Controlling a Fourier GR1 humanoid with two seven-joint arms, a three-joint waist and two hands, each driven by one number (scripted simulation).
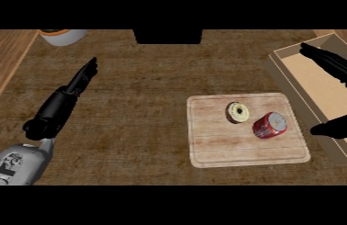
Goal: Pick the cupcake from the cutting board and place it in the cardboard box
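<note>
The cupcake (238, 112) lies on the cutting board (224, 146), a red can (270, 125) just beside it at four o'clock. The cardboard box (288, 77) borders the board's right edge; the right hand (327, 61) spreads open over it. The left hand (82, 77) rests straight-fingered over bare counter at nine o'clock.

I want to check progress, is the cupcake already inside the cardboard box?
No, the cupcake lies on the cutting board beside a red can, outside the cardboard box.
</note>
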